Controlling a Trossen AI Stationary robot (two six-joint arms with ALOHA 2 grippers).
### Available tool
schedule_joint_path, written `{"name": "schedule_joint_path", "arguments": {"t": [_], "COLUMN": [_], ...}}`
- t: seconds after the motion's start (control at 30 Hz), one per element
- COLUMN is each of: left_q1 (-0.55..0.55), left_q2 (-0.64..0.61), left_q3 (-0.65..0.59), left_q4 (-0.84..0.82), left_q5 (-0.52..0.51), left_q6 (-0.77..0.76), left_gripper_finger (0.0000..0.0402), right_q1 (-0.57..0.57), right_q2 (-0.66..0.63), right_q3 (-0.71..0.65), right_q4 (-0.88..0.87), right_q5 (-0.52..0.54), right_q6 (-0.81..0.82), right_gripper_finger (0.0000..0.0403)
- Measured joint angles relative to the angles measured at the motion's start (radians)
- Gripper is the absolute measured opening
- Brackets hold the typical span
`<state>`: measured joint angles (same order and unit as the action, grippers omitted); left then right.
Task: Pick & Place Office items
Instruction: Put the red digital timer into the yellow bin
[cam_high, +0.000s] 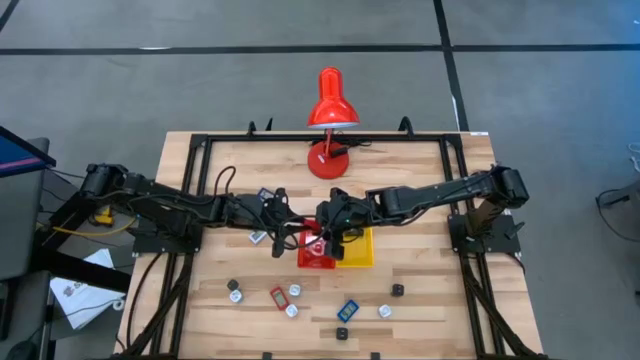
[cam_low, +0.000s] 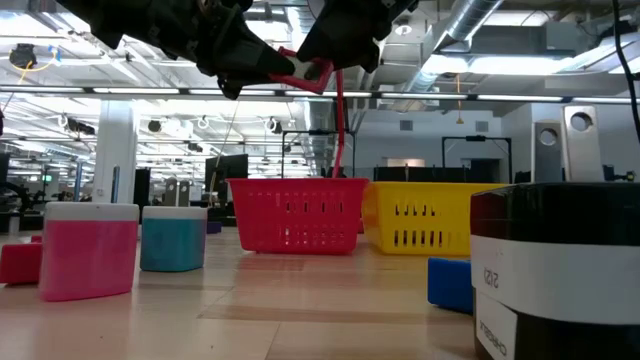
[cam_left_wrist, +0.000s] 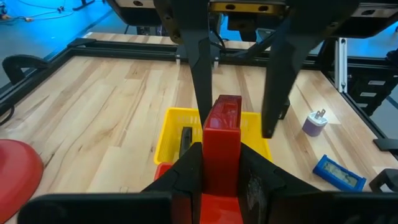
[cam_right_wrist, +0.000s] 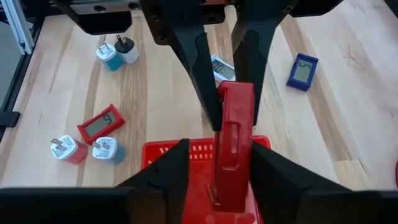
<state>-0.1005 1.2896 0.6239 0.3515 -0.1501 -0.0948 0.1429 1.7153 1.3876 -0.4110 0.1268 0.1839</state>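
Jaws of both arms meet above the middle of the surface (cam_high: 420, 300), both at the same red stapler-like item (cam_right_wrist: 234, 140). The left gripper (cam_left_wrist: 217, 168) clamps one end and the right gripper (cam_right_wrist: 214, 180) is part open around the other. This item hangs over the red tray (cam_low: 297, 214), which stands touching the yellow tray (cam_low: 425, 216).

Hidden or unclear: from above, the two grippers cover the held item and much of the red tray. Part of a dark flat object (cam_left_wrist: 186, 140) shows inside the yellow tray; what it is cannot be told. In the low view, a black-and-white cylinder (cam_low: 560, 270) is cut off at the picture's edge and hides the surface behind it.

Writing: a red clock (cam_right_wrist: 101, 124) shows a digit like "6" or "9" and a blue clock (cam_right_wrist: 302, 72) shows "5"; the print on the cylinder is too fragmentary to read.

Other office items lie loose on the surface: a blue plug (cam_right_wrist: 109, 56) touching a white plug (cam_right_wrist: 127, 50), a red plug (cam_right_wrist: 67, 149) just beside a light-blue plug (cam_right_wrist: 107, 150), and a lilac plug (cam_left_wrist: 315, 122). A red desk lamp (cam_high: 331, 110) stands at the far edge.
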Motion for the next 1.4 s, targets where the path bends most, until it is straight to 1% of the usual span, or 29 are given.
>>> {"name": "schedule_joint_path", "arguments": {"t": [0.13, 0.23, 0.53, 0.67, 0.77, 0.87, 1.13, 1.2, 1.3, 1.4], "left_q1": [0.0, 0.0, 0.0, 0.0, 0.0, 0.0, 0.0, 0.0, 0.0, 0.002], "left_q2": [0.0, 0.0, 0.0, 0.0, 0.0, 0.0, 0.0, 0.0, 0.0, -0.027], "left_q3": [0.0, 0.0, 0.0, 0.0, 0.0, 0.0, 0.0, 0.0, 0.0, 0.001], "left_q4": [0.003, 0.004, 0.008, 0.008, 0.009, 0.009, 0.008, 0.008, 0.004, -0.054], "left_q5": [0.0, 0.0, 0.001, 0.0, 0.004, 0.008, 0.002, 0.002, 0.001, 0.0], "left_q6": [0.0, 0.0, 0.0, -0.001, -0.005, -0.071, -0.043, -0.039, 0.001, 0.041], "left_gripper_finger": [0.0061, 0.0061, 0.0061, 0.0063, 0.0074, 0.0086, 0.0095, 0.0106, 0.014, 0.018], "right_q1": [0.0, -0.001, -0.008, -0.01, -0.009, -0.008, -0.009, -0.008, -0.008, -0.005], "right_q2": [0.0, 0.0, 0.0, 0.0, 0.0, 0.0, 0.0, 0.0, 0.0, -0.01], "right_q3": [0.0, 0.0, 0.0, 0.0, 0.0, 0.0, 0.0, 0.0, 0.0, 0.0], "right_q4": [-0.002, -0.003, -0.015, -0.017, -0.016, -0.016, -0.017, -0.018, -0.024, -0.107], "right_q5": [0.0, 0.0, 0.006, 0.01, 0.009, 0.005, 0.005, 0.005, 0.003, 0.001], "right_q6": [0.0, 0.0, -0.004, -0.004, -0.005, -0.004, -0.008, -0.008, -0.018, -0.038], "right_gripper_finger": [0.0172, 0.0162, 0.0073, 0.0048, 0.0047, 0.0051, 0.005, 0.005, 0.0051, 0.005]}}
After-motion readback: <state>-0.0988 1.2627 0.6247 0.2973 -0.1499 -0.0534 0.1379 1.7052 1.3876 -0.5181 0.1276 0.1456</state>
